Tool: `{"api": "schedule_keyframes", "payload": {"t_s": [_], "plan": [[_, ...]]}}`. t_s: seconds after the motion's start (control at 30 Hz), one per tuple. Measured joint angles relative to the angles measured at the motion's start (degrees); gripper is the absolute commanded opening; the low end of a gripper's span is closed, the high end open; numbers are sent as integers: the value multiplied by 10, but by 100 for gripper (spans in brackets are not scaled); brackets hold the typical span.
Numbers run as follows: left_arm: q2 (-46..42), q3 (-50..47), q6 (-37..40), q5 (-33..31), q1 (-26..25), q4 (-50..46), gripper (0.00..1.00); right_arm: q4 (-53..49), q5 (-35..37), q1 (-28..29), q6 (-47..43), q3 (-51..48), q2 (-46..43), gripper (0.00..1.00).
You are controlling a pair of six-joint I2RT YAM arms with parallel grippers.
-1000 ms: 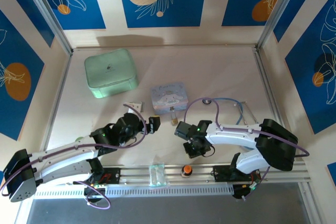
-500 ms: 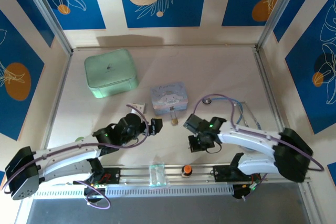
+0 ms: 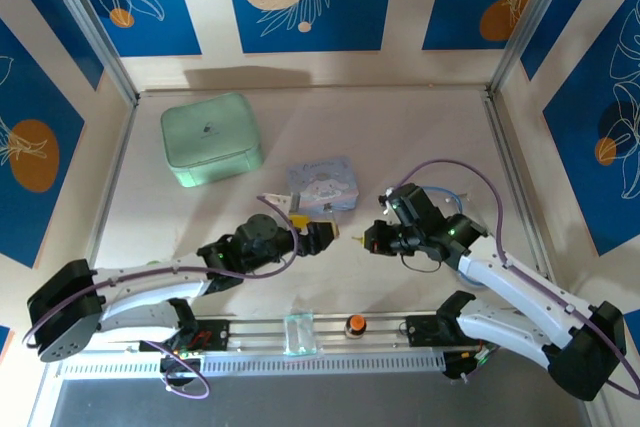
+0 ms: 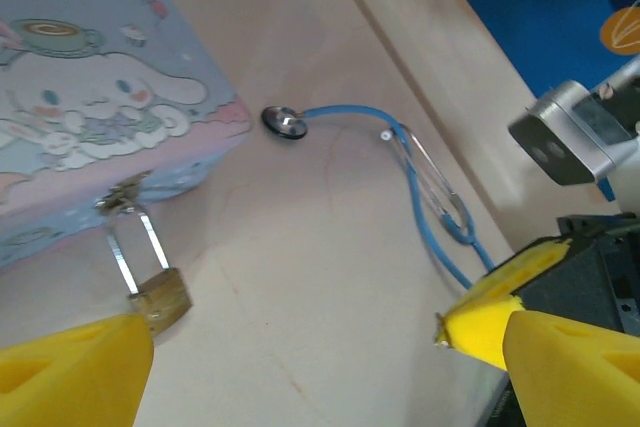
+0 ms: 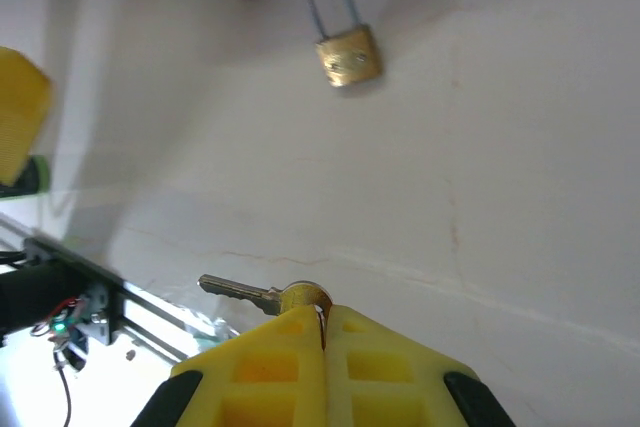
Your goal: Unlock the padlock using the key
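My right pincer [image 5: 323, 322], clenched on the key [image 5: 245, 291], has swung up from the desk's [image 3: 420, 137] near edge toward the padlock [image 5: 348, 55] mid-desk; my left pincer [image 4: 295, 332], released, has slid in beside it.

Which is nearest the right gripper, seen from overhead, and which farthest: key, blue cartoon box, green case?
1. The key, pinched in the right gripper.
2. The blue cartoon box, just beyond, to its left.
3. The green case, far back left.
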Motion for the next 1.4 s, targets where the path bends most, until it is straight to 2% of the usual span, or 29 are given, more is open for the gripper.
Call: {"api": "schedule_keyframes", "payload": {"t_s": [0.17, 0.33, 0.4, 0.63, 0.77, 0.87, 1.0, 1.1, 1.17, 1.2, 1.27, 1.3, 1.4], "plan": [[50, 7, -30, 19, -2, 50, 70, 30, -10, 14, 7, 14, 20, 0], [80, 9, -56, 38, -5, 85, 63, 53, -15, 24, 12, 17, 33, 0], [83, 9, -66, 40, -6, 98, 54, 61, -15, 26, 15, 17, 37, 0], [105, 9, -98, 56, -6, 139, 40, 88, -15, 26, 22, 17, 48, 0], [113, 9, -114, 59, -6, 150, 27, 95, -15, 26, 24, 17, 56, 0], [113, 9, -117, 59, -6, 152, 9, 100, -15, 26, 24, 17, 59, 0], [113, 9, -119, 54, -5, 150, 8, 103, -15, 26, 27, 17, 59, 0], [113, 9, -118, 51, -5, 149, 0, 105, -15, 26, 32, 17, 59, 0], [112, 9, -120, 49, -5, 149, 0, 107, -15, 26, 33, 17, 59, 0], [112, 9, -120, 48, -5, 149, 0, 108, -16, 26, 33, 17, 59, 9], [111, 9, -120, 49, -5, 149, 0, 114, -23, 24, 35, 15, 59, 39], [109, 9, -118, 48, -5, 149, 0, 122, -28, 22, 36, 12, 58, 47], [87, 9, -112, 50, 4, 144, 0, 153, -48, -5, 39, -15, 37, 60]]}}
